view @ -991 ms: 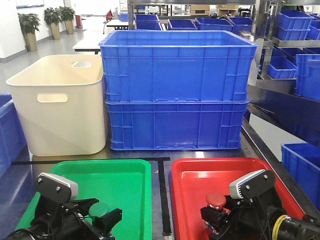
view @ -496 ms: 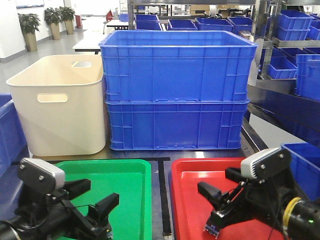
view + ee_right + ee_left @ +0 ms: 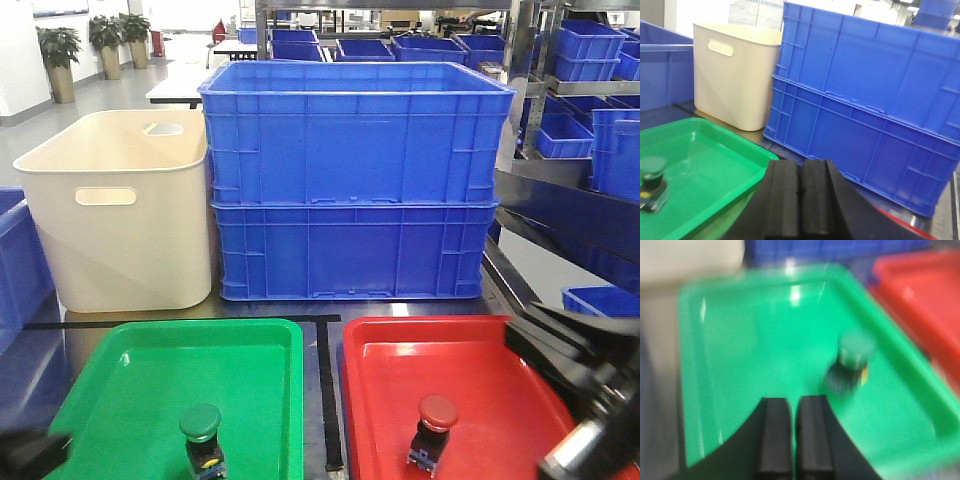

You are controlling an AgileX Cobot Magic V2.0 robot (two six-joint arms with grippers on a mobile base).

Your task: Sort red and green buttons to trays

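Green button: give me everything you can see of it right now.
The green button has a round, matte green mushroom cap on a dark blocky base with a yellow mark on its side. It stands upright on the floor of the green tray, toward the near right part, clear of the rims. Nothing grips it: the left gripper, closed, is short of it in the blurred wrist view.

Both grippers closed, empty – L gripper (image 3: pixel 794 440), R gripper (image 3: pixel 801 200).

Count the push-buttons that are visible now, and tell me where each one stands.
2. The green button stands in the green tray, near its front. The red button stands in the red tray. None appears elsewhere, though crate interiors are hidden.
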